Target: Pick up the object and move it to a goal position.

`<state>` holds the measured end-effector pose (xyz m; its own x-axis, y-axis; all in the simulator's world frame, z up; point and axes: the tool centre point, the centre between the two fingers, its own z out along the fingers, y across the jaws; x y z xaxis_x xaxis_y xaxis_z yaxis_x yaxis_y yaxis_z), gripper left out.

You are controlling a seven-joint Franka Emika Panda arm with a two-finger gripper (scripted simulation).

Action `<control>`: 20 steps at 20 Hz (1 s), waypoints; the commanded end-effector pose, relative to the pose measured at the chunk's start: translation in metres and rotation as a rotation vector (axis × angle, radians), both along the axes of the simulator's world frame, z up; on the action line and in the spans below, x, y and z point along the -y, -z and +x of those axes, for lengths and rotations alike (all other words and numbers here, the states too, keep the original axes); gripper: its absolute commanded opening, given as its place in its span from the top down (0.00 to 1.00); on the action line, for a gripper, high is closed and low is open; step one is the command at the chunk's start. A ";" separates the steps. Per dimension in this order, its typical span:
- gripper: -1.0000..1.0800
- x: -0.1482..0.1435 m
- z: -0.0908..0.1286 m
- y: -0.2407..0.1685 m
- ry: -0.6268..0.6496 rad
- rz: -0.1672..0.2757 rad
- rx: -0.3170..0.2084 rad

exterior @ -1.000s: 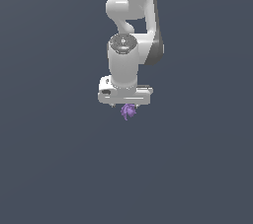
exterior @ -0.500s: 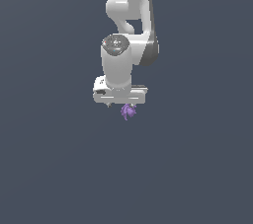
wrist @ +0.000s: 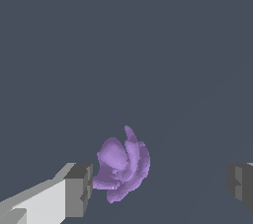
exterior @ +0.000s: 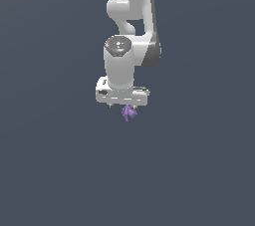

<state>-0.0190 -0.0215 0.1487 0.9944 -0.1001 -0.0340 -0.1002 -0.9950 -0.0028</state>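
The object (exterior: 129,112) is a tiny purple item with curled lobes, lying on the dark grey surface just under the white gripper (exterior: 124,107). In the wrist view the object (wrist: 122,165) sits between the two fingers, close to one dark finger pad (wrist: 79,188) and far from the other (wrist: 241,184). The gripper (wrist: 160,186) is open, with its jaws wide apart on either side of the object. I cannot tell whether the near pad touches the object.
The white arm (exterior: 130,16) rises above the gripper toward the top of the exterior view. A uniform dark grey surface (exterior: 60,170) fills the rest of both views.
The wrist and gripper have shifted slightly over the object, a little to the exterior view's left and then slightly back to the right. The purple object has stayed where it was.
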 end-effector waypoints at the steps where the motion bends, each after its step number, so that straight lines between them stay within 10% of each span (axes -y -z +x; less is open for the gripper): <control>1: 0.04 -0.002 -0.002 0.002 0.033 -0.001 0.001; 20: 0.04 -0.023 -0.025 0.031 0.482 -0.012 0.016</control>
